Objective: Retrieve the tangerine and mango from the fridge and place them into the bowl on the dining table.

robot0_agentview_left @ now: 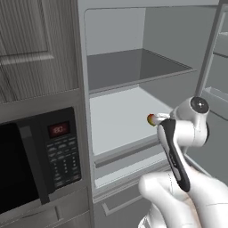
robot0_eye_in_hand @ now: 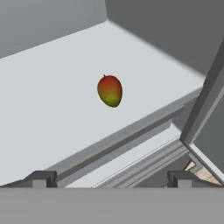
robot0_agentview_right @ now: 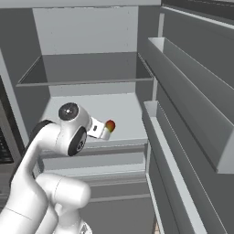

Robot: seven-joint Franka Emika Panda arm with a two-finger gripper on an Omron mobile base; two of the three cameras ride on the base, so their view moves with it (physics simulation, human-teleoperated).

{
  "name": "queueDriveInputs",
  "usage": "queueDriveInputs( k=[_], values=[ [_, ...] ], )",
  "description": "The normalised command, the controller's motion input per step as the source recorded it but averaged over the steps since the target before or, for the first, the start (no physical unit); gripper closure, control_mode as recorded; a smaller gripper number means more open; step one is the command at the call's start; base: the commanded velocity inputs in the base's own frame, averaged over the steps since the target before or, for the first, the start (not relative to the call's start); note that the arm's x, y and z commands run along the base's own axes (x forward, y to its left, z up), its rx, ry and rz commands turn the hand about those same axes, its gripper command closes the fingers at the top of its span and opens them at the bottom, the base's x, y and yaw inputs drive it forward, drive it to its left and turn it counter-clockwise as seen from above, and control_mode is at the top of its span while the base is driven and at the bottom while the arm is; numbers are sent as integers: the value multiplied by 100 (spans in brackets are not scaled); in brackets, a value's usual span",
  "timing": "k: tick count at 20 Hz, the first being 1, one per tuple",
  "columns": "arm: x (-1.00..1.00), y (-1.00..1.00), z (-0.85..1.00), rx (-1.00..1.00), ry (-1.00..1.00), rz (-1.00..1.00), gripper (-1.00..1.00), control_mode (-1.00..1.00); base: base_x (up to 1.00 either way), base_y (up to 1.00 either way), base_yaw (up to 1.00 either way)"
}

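1. Microwave [robot0_agentview_left: 40, 156]: black unit left of the fridge [robot0_agentview_left: 133, 67]; not part of the task
2. Fridge: door open; upper shelf [robot0_agentview_left: 138, 67] bare
3. Mango [robot0_eye_in_hand: 109, 90]: lies alone on the pale lower shelf [robot0_eye_in_hand: 52, 100], near its front edge, apart from the walls
4. Gripper [robot0_eye_in_hand: 111, 178]: jaws spread wide, holding nothing, aimed at the mango from outside the shelf, not touching it
5. Step in hand (judged): approach to the mango
6. Next move (judged): advance over the shelf lip, straddle the fruit with the fingertips [robot0_eye_in_hand: 41, 177], then close
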Motion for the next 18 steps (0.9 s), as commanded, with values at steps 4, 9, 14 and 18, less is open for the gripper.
queueDriveInputs(
  k=[4,9,14,18],
  values=[
    [44,0,-13,0,0,0,-100,-100,0,0,0],
    [43,0,-15,0,0,0,-100,-100,0,0,0],
    [37,-7,-13,1,0,0,-100,-100,0,0,0],
    [33,-12,-16,1,1,0,-100,-100,0,0,0]
  ],
)
